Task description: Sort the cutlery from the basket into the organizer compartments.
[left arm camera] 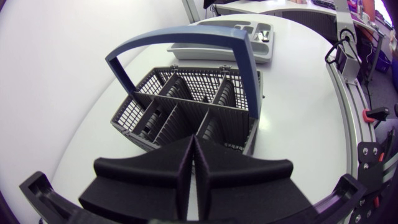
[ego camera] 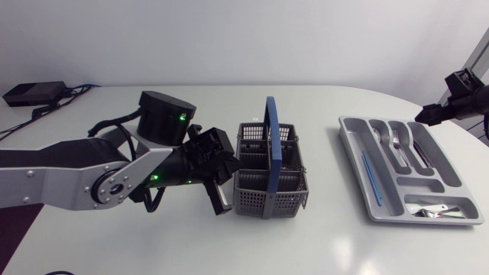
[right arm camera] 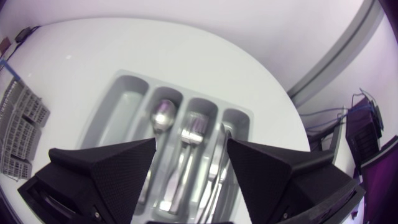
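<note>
The grey basket (ego camera: pixel 267 177) with its upright blue handle (ego camera: pixel 271 145) stands near the middle of the white worktop (ego camera: pixel 328 244), a little toward the near edge. The left arm comes in from the left edge, and the left gripper (ego camera: pixel 229 164) sits just beside the basket's left wall. In the left wrist view, its fingers (left arm camera: pixel 217 171) are pressed flat together with nothing between them. The basket's slotted partitions (left arm camera: pixel 180 102) lie directly ahead of the tips. Whether the tips touch the wall cannot be told.

The grey organizer (ego camera: pixel 355 153) lies close to the worktop's right edge, well apart from the basket. Its long compartment nearest the basket holds a thin blue stick (ego camera: pixel 370 177). The next three lengthwise compartments hold a spoon (ego camera: pixel 380 137), forks (ego camera: pixel 397 143) and knives (ego camera: pixel 417 151). The cross compartment at the near end holds some silver pieces (ego camera: pixel 437 211) too small to name.

The right gripper (ego camera: pixel 429 113) hangs above the organizer's far right corner. Its fingers (right arm camera: pixel 106 168) are spread wide and hold nothing. In the right wrist view, the spoon (right arm camera: pixel 163 115), a fork (right arm camera: pixel 191 132) and the knives (right arm camera: pixel 219 152) show in the gap between them. A corner of the basket (right arm camera: pixel 18 124) shows off to one side.
</note>
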You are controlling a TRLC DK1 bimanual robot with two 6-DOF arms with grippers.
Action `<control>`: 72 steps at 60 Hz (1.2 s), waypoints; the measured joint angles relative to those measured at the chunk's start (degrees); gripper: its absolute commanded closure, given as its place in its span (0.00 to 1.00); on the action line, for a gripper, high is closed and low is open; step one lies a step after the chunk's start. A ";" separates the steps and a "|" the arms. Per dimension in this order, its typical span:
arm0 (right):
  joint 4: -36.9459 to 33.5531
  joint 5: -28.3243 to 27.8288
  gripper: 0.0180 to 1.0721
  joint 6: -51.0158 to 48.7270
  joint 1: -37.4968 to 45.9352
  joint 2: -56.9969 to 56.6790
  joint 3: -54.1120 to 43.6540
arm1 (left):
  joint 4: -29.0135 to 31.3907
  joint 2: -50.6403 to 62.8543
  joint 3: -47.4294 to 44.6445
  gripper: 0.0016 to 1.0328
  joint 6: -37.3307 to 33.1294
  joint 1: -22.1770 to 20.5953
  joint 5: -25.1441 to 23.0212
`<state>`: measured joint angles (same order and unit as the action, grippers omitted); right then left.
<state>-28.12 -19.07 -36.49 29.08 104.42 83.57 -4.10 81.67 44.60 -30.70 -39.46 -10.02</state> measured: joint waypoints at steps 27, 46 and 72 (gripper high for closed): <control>1.68 -3.87 0.28 -4.07 -18.95 -18.75 -22.53 | 5.84 -5.01 -3.69 0.97 -0.90 -3.41 -0.96; 6.08 -3.87 0.92 -2.19 -28.89 -16.48 -22.23 | 10.69 -7.15 -4.66 0.97 -2.30 -8.26 -4.76; 7.78 -6.67 0.94 2.01 -37.94 -9.35 -18.93 | 7.02 0.57 -4.63 0.97 -2.58 -9.07 -4.74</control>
<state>-20.34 -25.74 -34.48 -8.86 95.07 64.64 2.92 82.24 39.97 -33.28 -48.53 -14.76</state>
